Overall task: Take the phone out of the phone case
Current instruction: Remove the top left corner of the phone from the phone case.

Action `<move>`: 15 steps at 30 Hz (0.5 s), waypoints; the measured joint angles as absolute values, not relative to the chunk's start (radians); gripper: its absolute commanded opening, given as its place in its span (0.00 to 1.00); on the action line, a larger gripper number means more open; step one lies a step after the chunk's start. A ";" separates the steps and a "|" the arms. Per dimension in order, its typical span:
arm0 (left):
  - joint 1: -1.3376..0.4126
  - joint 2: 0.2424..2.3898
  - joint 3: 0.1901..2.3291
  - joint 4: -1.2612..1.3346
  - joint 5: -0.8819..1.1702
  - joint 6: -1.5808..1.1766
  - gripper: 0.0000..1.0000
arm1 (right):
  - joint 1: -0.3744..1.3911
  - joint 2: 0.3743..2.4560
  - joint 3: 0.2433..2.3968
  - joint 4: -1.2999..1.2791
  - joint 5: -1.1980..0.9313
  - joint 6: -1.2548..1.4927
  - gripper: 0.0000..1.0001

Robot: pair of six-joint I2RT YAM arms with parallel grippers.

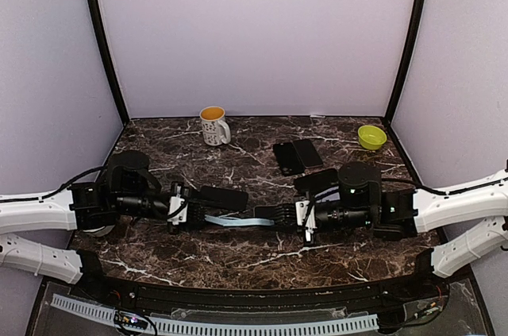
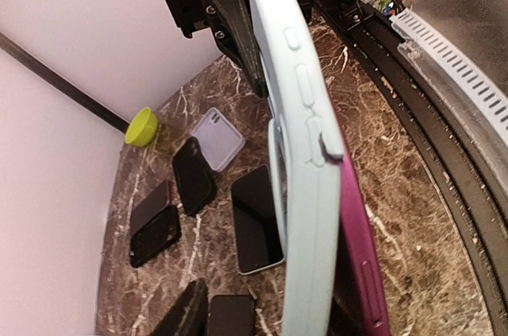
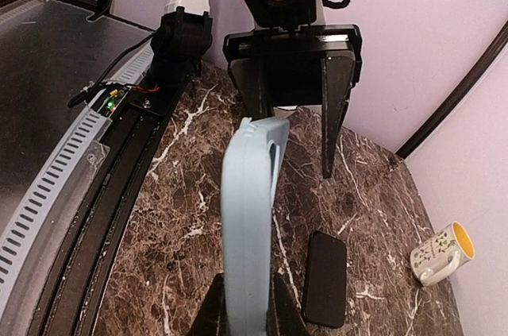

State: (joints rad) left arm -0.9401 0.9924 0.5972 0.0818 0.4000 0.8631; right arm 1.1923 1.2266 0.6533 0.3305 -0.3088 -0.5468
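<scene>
A light blue phone case [image 1: 238, 221] hangs edge-on above the table between my two grippers. My right gripper [image 1: 287, 217] is shut on one end of it; in the right wrist view its fingers [image 3: 213, 314] pinch the case [image 3: 250, 225] from both sides. In the left wrist view a magenta phone [image 2: 361, 256] stands out from the case [image 2: 305, 193] on the side towards the table's front edge. My left gripper [image 1: 181, 213] is at the other end with its jaws partly open [image 3: 295, 141]. One finger [image 2: 178, 314] stands well clear of the case and the other is hidden behind the phone.
A white mug [image 1: 213, 125] and a green bowl [image 1: 371, 137] stand at the back. Several dark phones and cases [image 1: 287, 157] lie on the marble behind the grippers, one phone [image 3: 325, 276] just beside the held case. A cable track [image 1: 238, 324] runs along the front edge.
</scene>
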 measured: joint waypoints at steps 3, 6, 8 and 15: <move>-0.940 0.957 0.597 0.089 0.375 0.881 0.59 | 1.198 1.217 0.636 0.370 -0.300 -0.535 0.00; -0.933 0.905 0.597 0.098 0.361 0.886 0.64 | 1.199 1.192 0.612 0.412 -0.286 -0.519 0.00; -0.915 0.871 0.597 0.098 0.364 0.883 0.66 | 1.199 1.174 0.599 0.435 -0.249 -0.505 0.00; -0.792 0.762 0.592 0.150 0.429 0.819 0.70 | 1.166 1.140 0.600 0.449 -0.046 -0.382 0.00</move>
